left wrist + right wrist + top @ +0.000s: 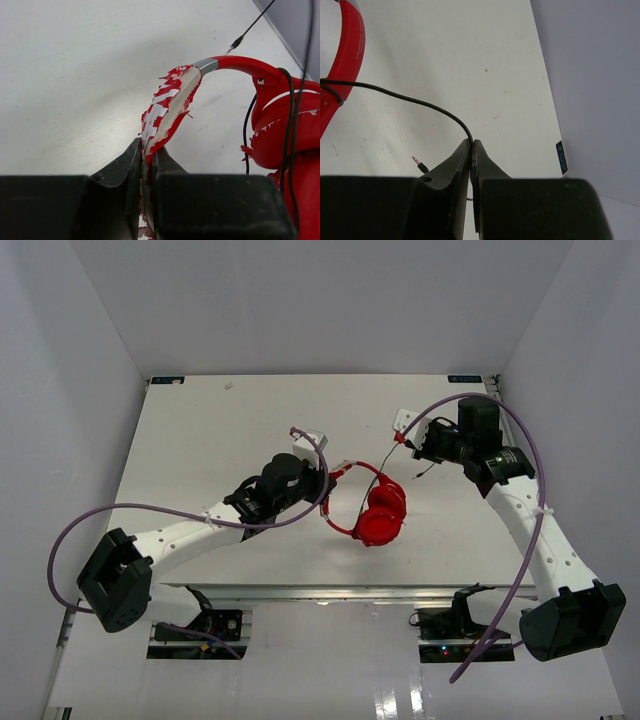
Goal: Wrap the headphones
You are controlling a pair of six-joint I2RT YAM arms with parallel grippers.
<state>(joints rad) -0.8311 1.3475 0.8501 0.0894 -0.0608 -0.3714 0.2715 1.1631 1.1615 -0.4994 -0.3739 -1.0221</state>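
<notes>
The headphones were held up over the middle of the surface, headband clamped in the left jaws, cable pinched in the right jaws.

On my feed: white table, pale enclosure walls, blue label at far-left corner, metal rail along near edge.

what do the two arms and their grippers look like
Both arms match: the left arm and right arm have white link shells with black joint housings. A thick purple cable loops along each. The left gripper and right gripper have matte black, wedge-shaped fingers.
</notes>
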